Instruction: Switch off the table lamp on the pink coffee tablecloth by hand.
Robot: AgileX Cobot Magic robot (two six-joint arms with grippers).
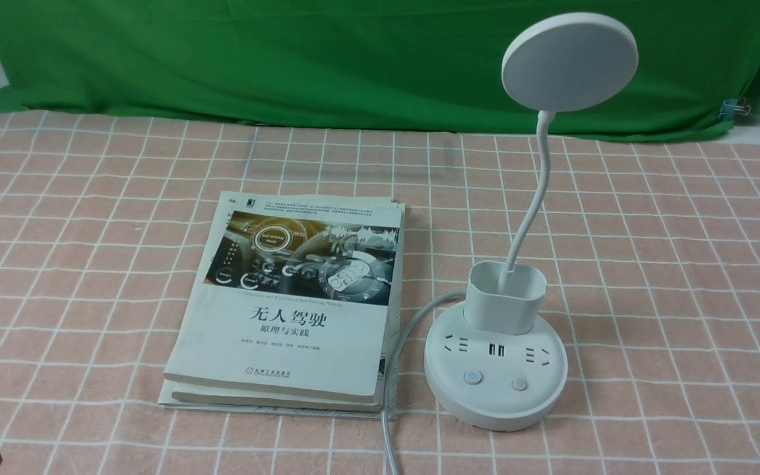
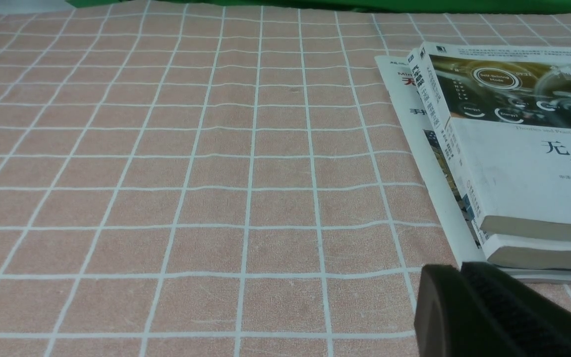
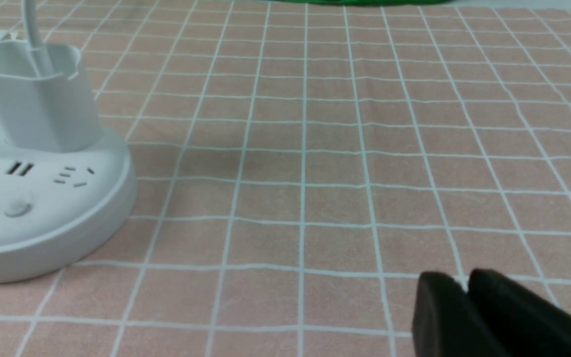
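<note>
The white table lamp [image 1: 495, 389] stands right of centre on the pink coffee tablecloth [image 1: 683, 264]. Its disc head [image 1: 569, 61] shows no glow. Two buttons sit on the base front; the left button [image 1: 473, 377] has a blue ring and the right button [image 1: 519, 384] is plain. My right gripper [image 3: 464, 280] hovers low over bare cloth to the right of the lamp base [image 3: 42, 218], well apart from it, with a narrow slit between its tips and nothing held. It is out of the front view. My left gripper [image 2: 459, 270] is shut and empty beside the books.
A stack of books [image 1: 287, 303] lies left of the lamp, and their near corner [image 2: 523, 248] is close to my left gripper. The lamp's grey cable [image 1: 390, 396] runs along the books toward the front edge. A green cloth [image 1: 353, 59] hangs at the back.
</note>
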